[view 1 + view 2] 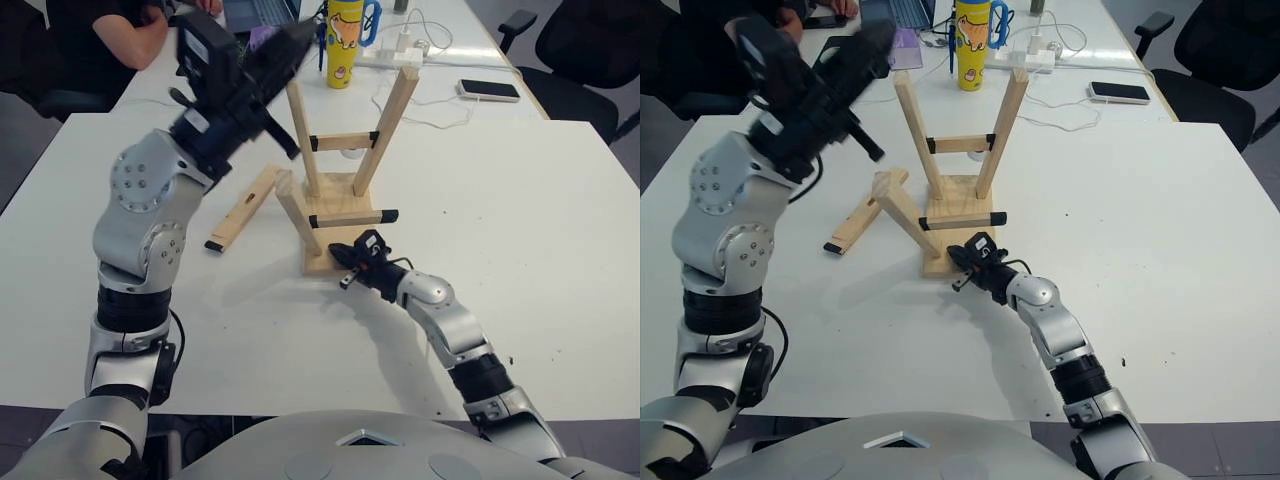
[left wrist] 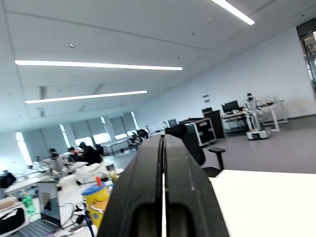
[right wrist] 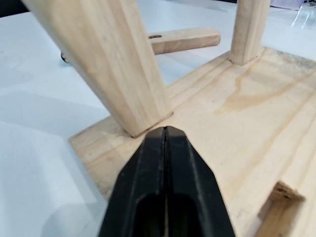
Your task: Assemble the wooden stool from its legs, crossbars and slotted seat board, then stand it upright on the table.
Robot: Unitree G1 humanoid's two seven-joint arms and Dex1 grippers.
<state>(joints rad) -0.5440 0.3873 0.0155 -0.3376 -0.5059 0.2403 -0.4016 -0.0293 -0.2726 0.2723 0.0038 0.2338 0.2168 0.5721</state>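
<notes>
Resting inverted on white table [image 1: 540, 260], stool [image 1: 338, 195], office desks [image 1: 500, 60] in bg

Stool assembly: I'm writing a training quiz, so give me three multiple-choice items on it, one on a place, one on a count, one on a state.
1. Where is the loose leg?
A) on the table, to the robot's left of the seat board
B) leaning on the yellow cup
C) on the floor

2. How many legs stand in the seat board?
A) one
B) three
C) four

3. The left gripper is:
A) open
B) shut on a crossbar
C) shut, empty

Key: 1A, it lies flat beside the board. 2B, all three slant outward. 3C, its fingers meet with nothing between them.
</notes>
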